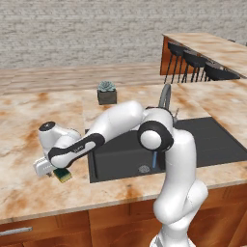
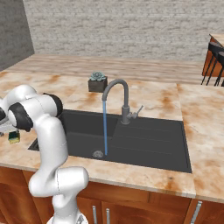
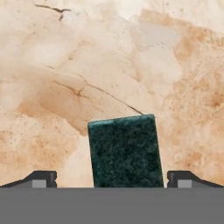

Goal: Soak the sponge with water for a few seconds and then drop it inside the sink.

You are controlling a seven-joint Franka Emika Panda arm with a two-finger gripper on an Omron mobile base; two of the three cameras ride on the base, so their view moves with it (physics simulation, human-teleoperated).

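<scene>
The sponge [image 3: 124, 151], green side up, lies flat on the marble counter [image 1: 29, 193] just left of the sink [image 2: 148, 144], framed between the wide-open jaws of the gripper [image 3: 109, 178], which holds nothing. The arm hangs low over it, poised for the pickup. A clean grab likely means lowering straight until the fingertips [image 3: 41, 179] flank the yellow body, then closing squarely across the short sides. Water [image 2: 105, 127] runs from the faucet [image 2: 118, 94] into the basin; a potted succulent [image 1: 106, 92] stands behind.
</scene>
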